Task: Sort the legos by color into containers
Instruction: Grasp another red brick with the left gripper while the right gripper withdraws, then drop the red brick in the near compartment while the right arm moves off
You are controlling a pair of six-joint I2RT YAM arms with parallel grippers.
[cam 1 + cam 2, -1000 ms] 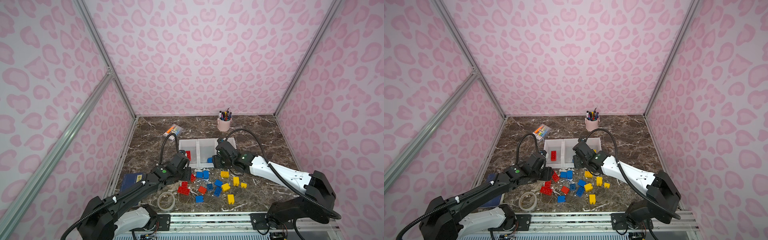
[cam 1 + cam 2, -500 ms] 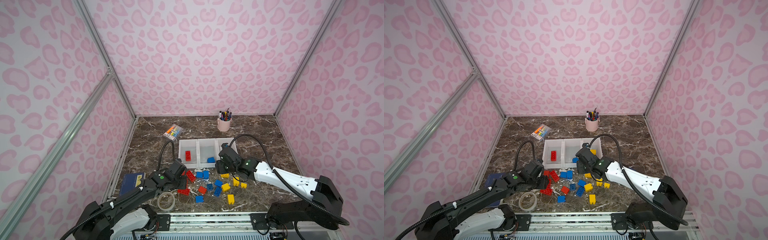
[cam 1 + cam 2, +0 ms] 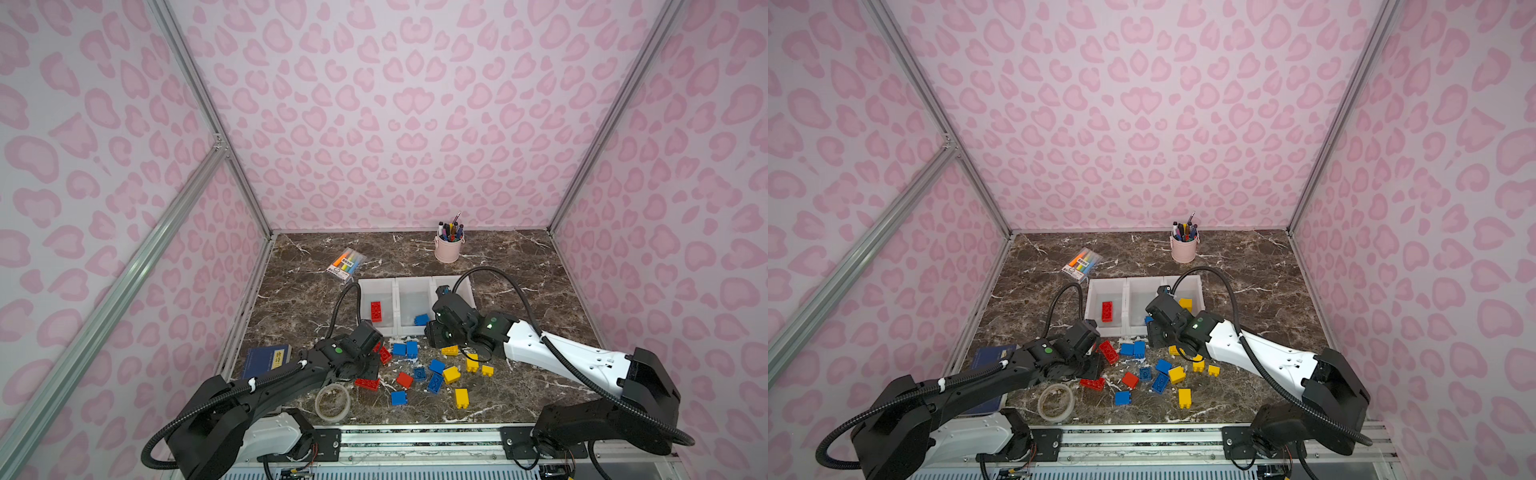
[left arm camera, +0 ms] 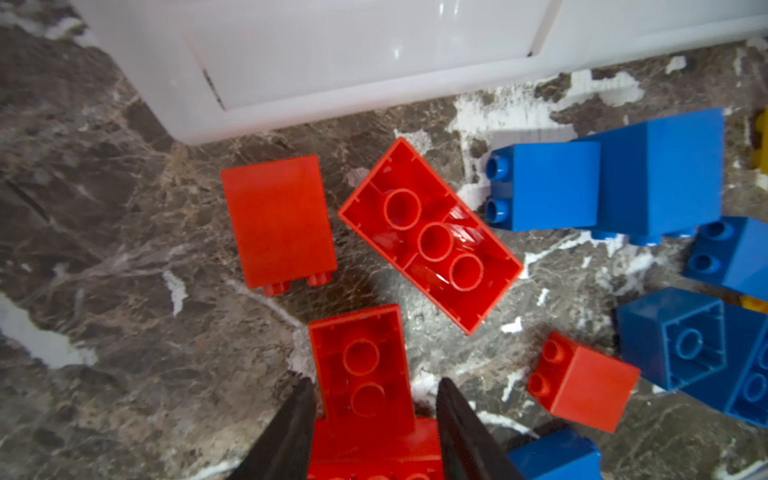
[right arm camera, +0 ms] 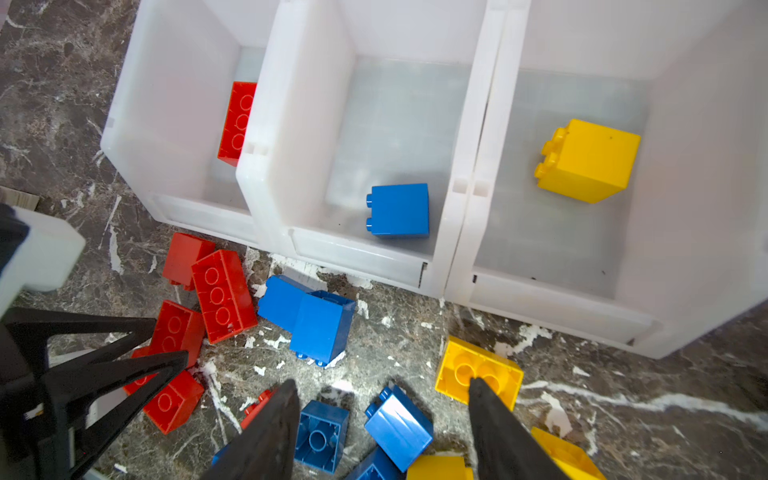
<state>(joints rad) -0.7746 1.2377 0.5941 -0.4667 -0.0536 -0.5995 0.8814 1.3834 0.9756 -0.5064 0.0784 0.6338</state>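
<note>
Three joined white containers [image 3: 411, 284] each hold one lego: a red brick [image 3: 376, 311] in the left one, a blue brick [image 5: 399, 210] in the middle one and a yellow brick [image 5: 588, 160] in the right one. Loose red, blue and yellow legos [image 3: 436, 365] lie scattered in front of them. My left gripper [image 4: 374, 386] is low over the red group. Its jaws straddle an upturned red brick [image 4: 359, 361], with a small gap at one finger. My right gripper [image 5: 384, 415] is open above blue bricks [image 5: 399, 428], with one fingertip over a yellow brick [image 5: 478, 372]. It holds nothing.
A pink pen cup [image 3: 449, 249] stands at the back, with a highlighter pack [image 3: 347, 264] to its left. A tape roll [image 3: 332, 402] and a blue book [image 3: 268, 359] lie near the front left, beside my left arm. Pink walls close off three sides.
My left gripper has drawn back from the left container and come down onto the red bricks. My right gripper has barely moved and is still above the loose pile.
</note>
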